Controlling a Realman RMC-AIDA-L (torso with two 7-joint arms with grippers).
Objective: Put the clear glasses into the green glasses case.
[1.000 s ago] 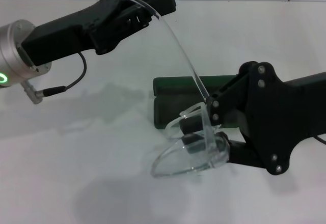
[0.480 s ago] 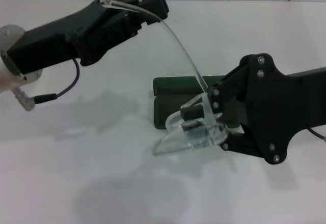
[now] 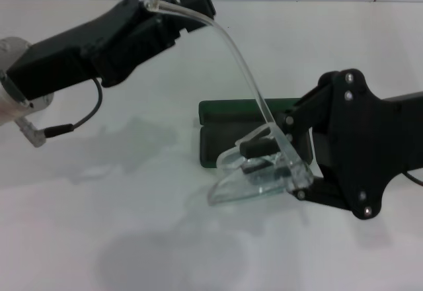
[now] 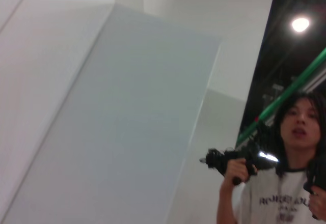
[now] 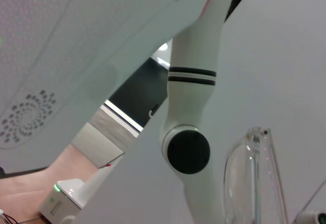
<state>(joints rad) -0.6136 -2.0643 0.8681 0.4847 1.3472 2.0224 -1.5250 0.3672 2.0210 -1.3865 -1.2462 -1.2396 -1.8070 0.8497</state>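
- Gripping one arm tip of the clear glasses point(image 3: 261, 172) high up, left gripper point(image 3: 173, 13) jaws clamped on it.
- Pinching the glasses' front high above the open green glasses case point(image 3: 228, 129) on the worktop point(image 3: 119, 225), right gripper point(image 3: 261, 157) jaws clamped on it.

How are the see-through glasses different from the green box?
The clear glasses are see-through; the green glasses case is dark green. The glasses are held up by the right gripper and left gripper; the case lies open on the table.
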